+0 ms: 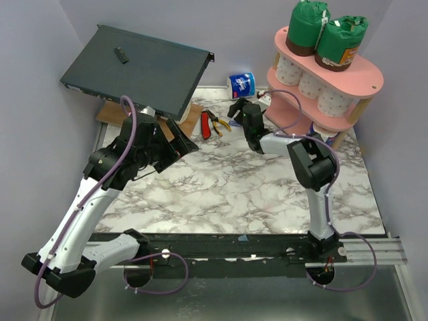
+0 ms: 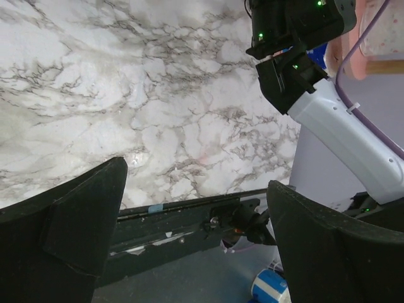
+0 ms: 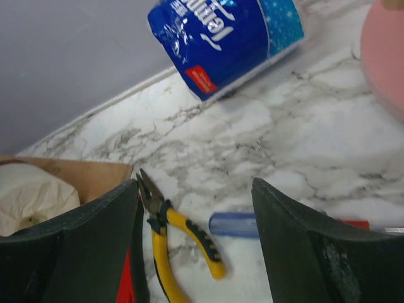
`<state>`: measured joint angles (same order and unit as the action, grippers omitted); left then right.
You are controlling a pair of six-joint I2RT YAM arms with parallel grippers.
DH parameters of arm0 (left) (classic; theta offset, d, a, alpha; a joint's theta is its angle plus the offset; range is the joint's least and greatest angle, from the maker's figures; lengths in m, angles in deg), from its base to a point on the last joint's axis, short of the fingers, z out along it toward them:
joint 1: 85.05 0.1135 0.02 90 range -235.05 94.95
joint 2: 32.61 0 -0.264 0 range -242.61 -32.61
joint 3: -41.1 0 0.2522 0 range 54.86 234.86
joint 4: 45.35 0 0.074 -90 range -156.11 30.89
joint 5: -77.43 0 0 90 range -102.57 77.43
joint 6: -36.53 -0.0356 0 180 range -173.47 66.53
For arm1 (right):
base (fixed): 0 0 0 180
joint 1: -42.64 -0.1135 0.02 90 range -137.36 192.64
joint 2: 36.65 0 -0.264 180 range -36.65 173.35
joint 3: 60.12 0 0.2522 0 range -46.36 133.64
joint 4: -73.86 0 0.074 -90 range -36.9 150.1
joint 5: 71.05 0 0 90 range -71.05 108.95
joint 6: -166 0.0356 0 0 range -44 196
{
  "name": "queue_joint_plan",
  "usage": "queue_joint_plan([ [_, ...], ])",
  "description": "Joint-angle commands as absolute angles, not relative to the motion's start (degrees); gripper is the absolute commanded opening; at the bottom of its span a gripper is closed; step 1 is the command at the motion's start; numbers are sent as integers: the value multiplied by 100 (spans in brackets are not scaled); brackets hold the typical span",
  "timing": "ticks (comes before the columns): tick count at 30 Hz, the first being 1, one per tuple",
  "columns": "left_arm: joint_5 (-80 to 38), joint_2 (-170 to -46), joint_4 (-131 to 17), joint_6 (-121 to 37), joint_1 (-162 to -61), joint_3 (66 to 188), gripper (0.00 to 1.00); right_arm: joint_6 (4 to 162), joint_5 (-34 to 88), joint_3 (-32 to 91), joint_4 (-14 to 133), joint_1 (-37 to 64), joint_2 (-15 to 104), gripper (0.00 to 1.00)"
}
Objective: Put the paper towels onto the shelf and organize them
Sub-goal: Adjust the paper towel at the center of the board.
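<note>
Both arm bases sit bolted at the near edge of the marble table (image 1: 221,190).

At the back left, the grey box (image 1: 134,67) lies tilted, its near edge over the left gripper (image 1: 179,139).

On the back right stands the shelf (image 1: 371,79). Two green rolls (image 1: 307,27) stand upright and touching on its top board. Three white rolls (image 1: 311,83) line the middle tier side by side.

From its base, the left arm (image 1: 73,221) rises and leans left to an elbow. It then bends right, ending under the box. Its fingers (image 2: 69,233) are spread wide with nothing between them, and the wrist view looks across the marble at the right arm (image 1: 311,164).

That arm stands nearly upright from its base, folds at the elbow and stretches left and back, low over the table. The right gripper (image 1: 238,107) points at the blue roll (image 1: 242,83), with fingers parted and nothing held.

Beside the back wall, just left of the shelf, the blue roll lies on its side ahead of the fingertips, apart from them.

Yellow pliers (image 3: 183,243) lie on the marble by the left finger of the right gripper.
</note>
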<state>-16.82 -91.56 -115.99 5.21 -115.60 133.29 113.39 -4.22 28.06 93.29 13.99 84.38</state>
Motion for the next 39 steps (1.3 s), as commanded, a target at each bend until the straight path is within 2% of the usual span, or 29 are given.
queue_joint_plan([
  [1, -1996, -9133, -11660, 300, -11291, 13454, 98, 10788, -1072, 3757, 9554, 1398, 9186, 77],
  [6, -2214, -9173, -11457, 364, -11162, 13489, 98, 10501, -1285, 4953, 9075, 1412, 9954, 79],
  [16, -2235, -9221, -11405, 466, -10956, 13354, 98, 10253, -1376, 6563, 8688, 1438, 10924, 80],
  [23, -2449, -9178, -11220, 510, -10749, 12834, 97, 9805, -1720, 7497, 8437, 1460, 11468, 80],
  [26, -2396, -9002, -11146, 384, -10614, 12481, 97, 9698, -2076, 7442, 8503, 1467, 11435, 80],
  [30, -2239, -8690, -10903, 133, -10528, 12003, 97, 9670, -1967, 6784, 8912, 1524, 11011, 80],
  [39, -2285, -8089, -10314, -233, -10474, 10989, 97, 9772, -1796, 7216, 8298, 1758, 11088, 80],
])
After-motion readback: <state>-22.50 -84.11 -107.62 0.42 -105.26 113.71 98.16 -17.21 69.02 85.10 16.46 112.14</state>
